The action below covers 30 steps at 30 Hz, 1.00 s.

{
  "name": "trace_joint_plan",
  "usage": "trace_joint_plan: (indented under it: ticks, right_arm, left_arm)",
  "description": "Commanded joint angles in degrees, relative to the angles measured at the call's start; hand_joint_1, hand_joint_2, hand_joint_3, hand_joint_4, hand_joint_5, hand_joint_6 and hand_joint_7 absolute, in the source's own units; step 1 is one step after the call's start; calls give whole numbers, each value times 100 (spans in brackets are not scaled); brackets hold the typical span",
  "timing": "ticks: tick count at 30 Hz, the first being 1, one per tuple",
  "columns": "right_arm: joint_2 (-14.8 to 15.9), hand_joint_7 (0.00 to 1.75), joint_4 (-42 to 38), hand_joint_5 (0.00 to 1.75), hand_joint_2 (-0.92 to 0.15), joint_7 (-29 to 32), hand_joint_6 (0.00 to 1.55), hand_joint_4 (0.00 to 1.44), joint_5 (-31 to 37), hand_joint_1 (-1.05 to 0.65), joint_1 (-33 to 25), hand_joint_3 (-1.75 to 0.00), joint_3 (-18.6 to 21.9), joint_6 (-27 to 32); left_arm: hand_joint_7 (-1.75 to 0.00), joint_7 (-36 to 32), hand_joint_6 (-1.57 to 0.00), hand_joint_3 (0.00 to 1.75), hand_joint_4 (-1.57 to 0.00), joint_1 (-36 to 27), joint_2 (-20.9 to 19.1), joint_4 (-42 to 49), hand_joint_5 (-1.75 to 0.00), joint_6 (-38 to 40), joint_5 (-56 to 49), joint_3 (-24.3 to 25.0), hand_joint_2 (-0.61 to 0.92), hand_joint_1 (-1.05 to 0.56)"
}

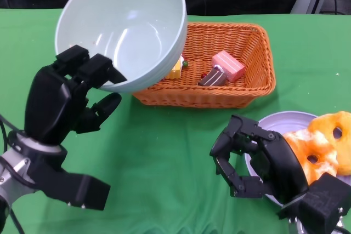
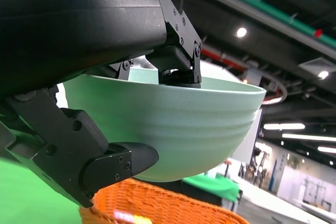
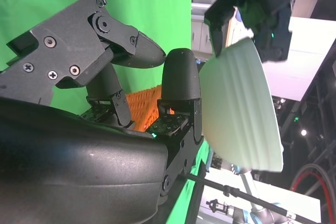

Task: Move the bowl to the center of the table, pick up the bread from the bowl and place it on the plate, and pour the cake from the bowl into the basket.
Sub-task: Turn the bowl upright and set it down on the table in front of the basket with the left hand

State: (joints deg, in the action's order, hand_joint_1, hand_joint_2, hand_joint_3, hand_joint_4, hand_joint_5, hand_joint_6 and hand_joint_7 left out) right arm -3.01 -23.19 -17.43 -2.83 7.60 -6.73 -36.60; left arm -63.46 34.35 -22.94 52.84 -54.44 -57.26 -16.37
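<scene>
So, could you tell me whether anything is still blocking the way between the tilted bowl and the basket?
Nothing visible does. The left hand holds the bowl tipped over the near-left end of the basket, and the bowl looks empty; the cake pieces already lie inside the basket.

Both robot hands are matte black, built from blocky, angular finger segments with rounded tips. The left hand (image 1: 66, 97) joins a silver forearm (image 1: 13, 171) with a thin black cable beside it. The right hand (image 1: 258, 157) shows silver screw heads (image 3: 48, 42) and a smooth, glossy black shell (image 3: 79, 171).
</scene>
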Motion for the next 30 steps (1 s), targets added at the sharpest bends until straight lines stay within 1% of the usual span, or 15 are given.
trace_joint_plan:
  ticks: [1,2,3,5,7,9,12,15,19,20,22,26,29,30]
  right_arm:
    - [70,152,-58,170,-53,107,58,72,0,-15,102,-105,114,-96]
    - [71,151,-80,169,-53,93,58,72,-45,-15,133,-106,132,-104]
    - [73,150,-90,169,-53,76,58,72,-94,-14,161,-106,151,-91]
    - [76,149,-70,169,-53,60,57,71,-141,-14,188,-106,184,-53]
    - [72,148,-28,169,-53,82,57,71,-124,-14,193,-106,211,-27]
    - [72,148,38,168,-53,160,59,73,-53,-16,196,-106,240,-24]
    - [78,146,79,166,-54,205,60,74,-47,-17,220,-104,266,1]
    - [68,147,99,166,-53,242,62,75,-70,-19,240,-104,285,59]
    - [65,147,204,168,-52,364,63,75,20,-21,217,-104,276,125]
    - [66,147,226,168,-52,408,63,75,59,-21,213,-104,275,115]
    - [69,147,261,168,-52,464,62,74,100,-20,212,-104,271,118]
    - [62,144,353,168,-51,514,63,73,74,-19,209,-106,269,204]
    - [78,143,466,168,-51,540,63,72,89,-19,188,-107,259,286]
    - [82,143,496,168,-51,556,63,72,102,-20,184,-107,259,302]
  left_arm:
    - [-143,-769,-73,89,-74,-50,-207,14,-173,-9,-272,-379,62,-6]
    - [-143,-1027,-73,92,-73,-68,-259,18,-174,13,-414,-534,60,-5]
    - [-142,-1243,-74,103,-73,-87,-305,24,-174,49,-537,-682,54,-3]
    - [-142,-1545,-74,119,-72,-111,-369,50,-175,101,-682,-919,45,-2]
    - [-142,-1715,-74,123,-72,-137,-408,73,-175,75,-714,-1087,43,-2]
    - [-139,-1855,-75,127,-74,-228,-453,20,-172,61,-750,-1231,45,-4]
    - [-133,-2085,-79,131,-78,-346,-510,-40,-167,132,-821,-1421,40,-3]
    - [-132,-2250,-80,132,-78,-443,-588,-101,-164,152,-866,-1584,37,-2]
    - [-132,-2342,-79,129,-78,-577,-726,-249,-164,148,-908,-1734,42,-1]
    - [-134,-2339,-77,127,-79,-619,-778,-306,-160,133,-926,-1769,43,-1]
    - [-139,-2355,-74,123,-79,-696,-866,-411,-159,96,-957,-1831,44,-1]
    - [-144,-2363,-73,119,-78,-822,-988,-596,-163,48,-966,-1923,44,1]
    - [-148,-2168,-71,118,-76,-971,-1107,-765,-168,-41,-917,-1960,44,1]
    - [-147,-2093,-72,117,-74,-1023,-1142,-809,-172,-91,-893,-1969,45,1]
